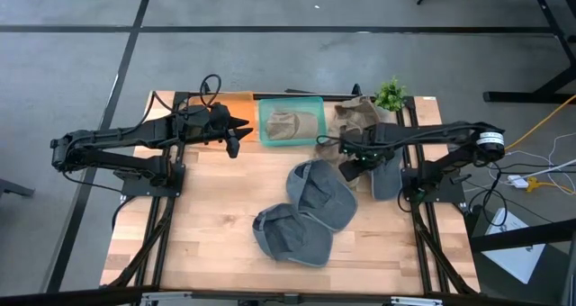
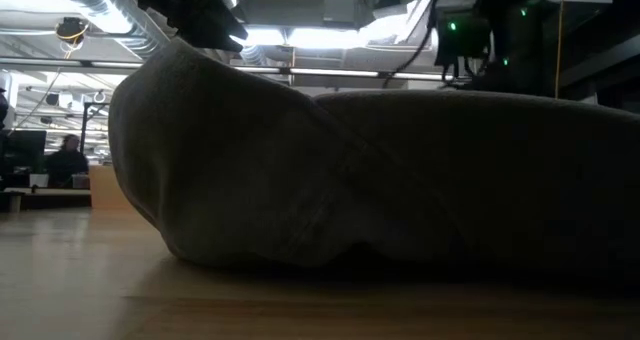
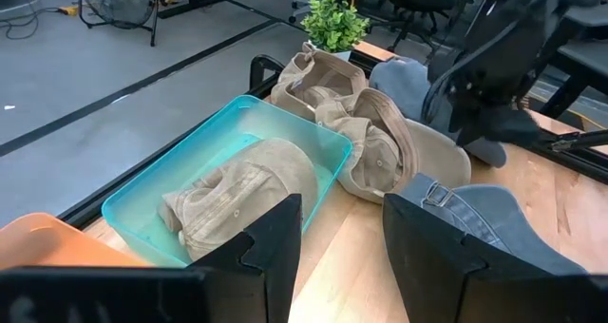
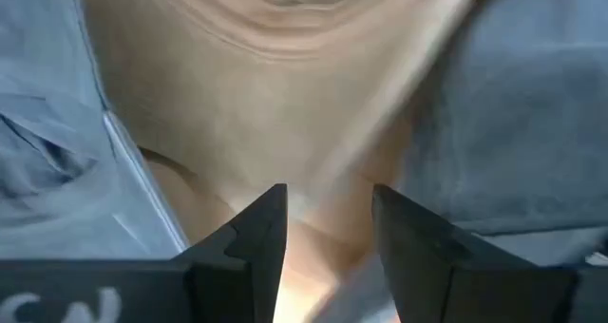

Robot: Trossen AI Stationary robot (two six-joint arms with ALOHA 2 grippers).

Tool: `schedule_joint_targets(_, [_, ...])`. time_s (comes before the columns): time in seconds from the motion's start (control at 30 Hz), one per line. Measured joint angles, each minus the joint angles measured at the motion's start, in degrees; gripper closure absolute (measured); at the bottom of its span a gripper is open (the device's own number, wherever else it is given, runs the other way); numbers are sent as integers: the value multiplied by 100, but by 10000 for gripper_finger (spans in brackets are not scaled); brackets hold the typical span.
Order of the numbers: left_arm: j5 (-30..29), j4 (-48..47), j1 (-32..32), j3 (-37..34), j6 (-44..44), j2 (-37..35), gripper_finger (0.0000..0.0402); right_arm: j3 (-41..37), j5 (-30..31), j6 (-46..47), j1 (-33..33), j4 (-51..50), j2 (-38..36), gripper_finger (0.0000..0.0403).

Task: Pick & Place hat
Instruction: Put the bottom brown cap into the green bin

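A tan hat (image 1: 290, 126) lies in the teal bin (image 1: 266, 137), also in the left wrist view (image 3: 237, 195). More tan hats (image 1: 354, 117) lie heaped on the table to the bin's right (image 3: 375, 138). Grey hats (image 1: 320, 194) lie at the table's middle and fill the low view (image 2: 380, 180). My left gripper (image 1: 238, 133) hangs open and empty left of the bin (image 3: 342, 237). My right gripper (image 1: 347, 160) is open close over tan cloth between grey hats (image 4: 328, 218).
An orange bin (image 1: 236, 99) stands left of the teal one. A small green plant (image 1: 391, 92) stands at the far right. Another grey hat (image 1: 385, 178) lies under the right arm. Bare wood (image 1: 198, 225) shows at the near left.
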Motion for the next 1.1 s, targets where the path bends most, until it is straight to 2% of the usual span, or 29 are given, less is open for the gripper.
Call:
schedule_joint_targets(0.23, [0,0,0,0,0,1,258,-810,-281,88,-2,1840,-3,249])
schedule_joint_targets(0.37, [-2,0,1,0,0,0,258,-862,-188,112,0,2206,7,250])
schedule_joint_targets(0.47, [-4,0,0,0,0,-1,258,-865,44,-81,-2,2113,7,268])
schedule_joint_targets(0.53, [-7,0,2,0,0,-1,258,-865,108,-187,-2,2149,4,298])
schedule_joint_targets(0.63, [-85,0,0,0,0,0,258,-855,139,-191,-5,2188,-1,364])
schedule_joint_targets(0.7, [-153,0,2,0,0,0,258,-843,151,-213,-7,2225,-9,387])
schedule_joint_targets(0.83, [-199,2,2,0,0,-1,258,-844,269,-430,-4,2176,-61,381])
schedule_joint_targets(0.93, [-199,4,0,0,0,-1,258,-800,448,-727,-4,1920,-247,391])
schedule_joint_targets(1.1, [-199,55,1,0,0,-1,258,-329,1459,-1831,0,1103,-687,389])
